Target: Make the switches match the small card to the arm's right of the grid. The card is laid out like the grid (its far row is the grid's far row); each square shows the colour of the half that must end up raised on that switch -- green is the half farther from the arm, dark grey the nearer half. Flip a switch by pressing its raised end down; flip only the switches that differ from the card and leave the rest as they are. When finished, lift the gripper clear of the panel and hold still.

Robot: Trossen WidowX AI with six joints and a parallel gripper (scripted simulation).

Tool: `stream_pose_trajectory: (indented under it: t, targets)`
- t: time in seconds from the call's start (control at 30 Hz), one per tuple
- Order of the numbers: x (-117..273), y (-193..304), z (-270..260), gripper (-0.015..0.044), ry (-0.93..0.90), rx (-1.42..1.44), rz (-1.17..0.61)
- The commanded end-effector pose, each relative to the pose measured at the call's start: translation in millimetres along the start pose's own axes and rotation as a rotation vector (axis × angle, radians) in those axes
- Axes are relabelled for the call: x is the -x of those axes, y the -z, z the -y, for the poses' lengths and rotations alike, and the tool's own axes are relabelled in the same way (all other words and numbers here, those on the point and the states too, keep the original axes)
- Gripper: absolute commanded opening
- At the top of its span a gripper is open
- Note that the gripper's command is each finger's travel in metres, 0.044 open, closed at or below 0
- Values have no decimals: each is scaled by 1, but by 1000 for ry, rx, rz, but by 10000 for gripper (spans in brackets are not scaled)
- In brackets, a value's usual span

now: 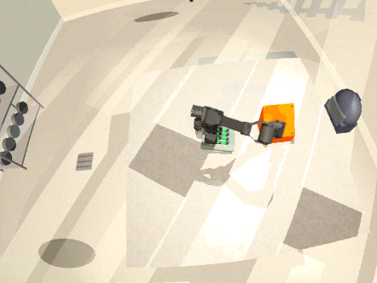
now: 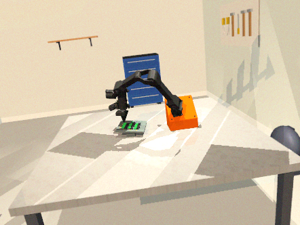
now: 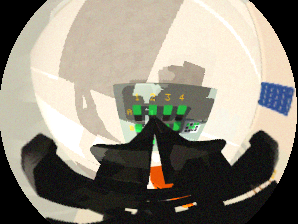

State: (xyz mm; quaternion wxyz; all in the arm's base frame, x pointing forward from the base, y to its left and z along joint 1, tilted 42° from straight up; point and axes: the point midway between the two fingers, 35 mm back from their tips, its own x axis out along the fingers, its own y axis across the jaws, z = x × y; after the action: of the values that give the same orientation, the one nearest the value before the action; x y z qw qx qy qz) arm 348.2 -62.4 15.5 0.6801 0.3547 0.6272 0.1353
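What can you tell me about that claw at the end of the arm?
The claw is black, with two fingers shut tip to tip into a point and nothing between them. It hangs pointing down over the panel of green switches, at its edge farthest from the orange base. Whether the tips touch a switch cannot be made out.

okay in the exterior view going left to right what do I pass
Wall shelf → gripper, shut and empty, above the switch panel → orange arm base → tool board on the wall → dark rounded object at the right edge.
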Motion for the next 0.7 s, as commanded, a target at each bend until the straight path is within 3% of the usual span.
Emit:
stream_pose_trajectory:
  t: [0.0,0.67]
  targets:
    - [-4,-2,1,0,-4,-4,11]
    - [-23,-3,0,0,-5,-3,11]
